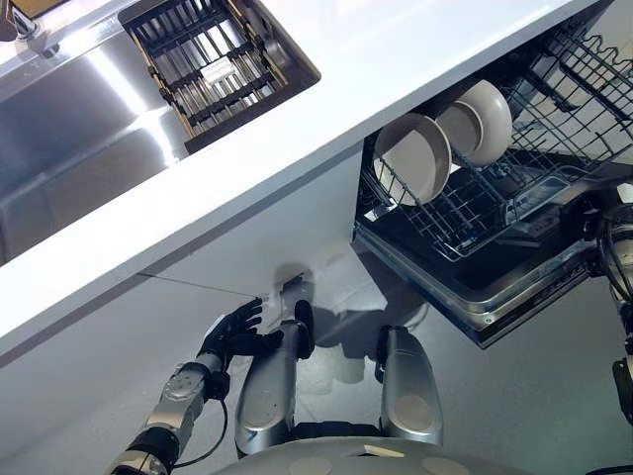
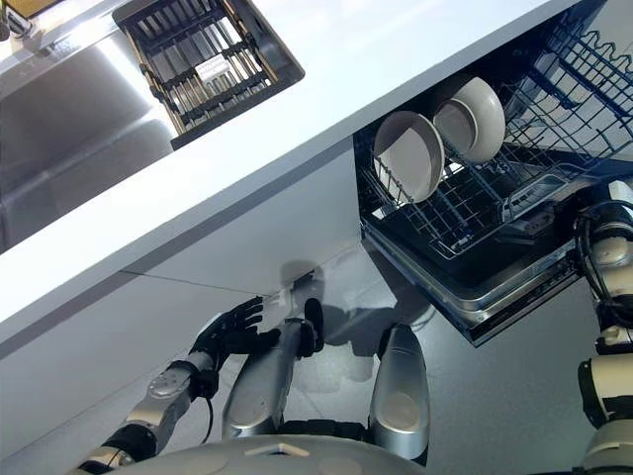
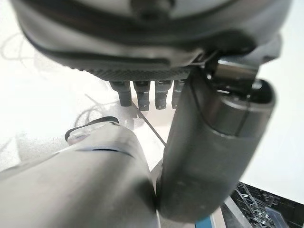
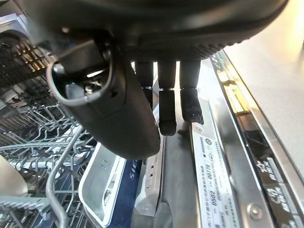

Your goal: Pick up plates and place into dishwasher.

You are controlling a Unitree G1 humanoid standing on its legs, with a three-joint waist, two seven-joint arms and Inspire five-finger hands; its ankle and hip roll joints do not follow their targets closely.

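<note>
Two pale round plates stand upright in the pulled-out lower rack [image 1: 514, 198] of the open dishwasher: one in front [image 1: 413, 156], one behind it [image 1: 478, 121]. My left hand [image 1: 235, 332] hangs low by the white cabinet front under the counter, fingers relaxed and empty. In the right wrist view my right hand [image 4: 168, 99] hangs with straight fingers over the edge of the dishwasher door [image 4: 223, 156], beside the wire rack [image 4: 42, 142], holding nothing.
The white counter [image 1: 396, 59] runs across the view, with a steel sink [image 1: 69, 129] and a black drying rack [image 1: 213, 64] set in it. The dishwasher's open door [image 1: 495, 307] juts out low on the right.
</note>
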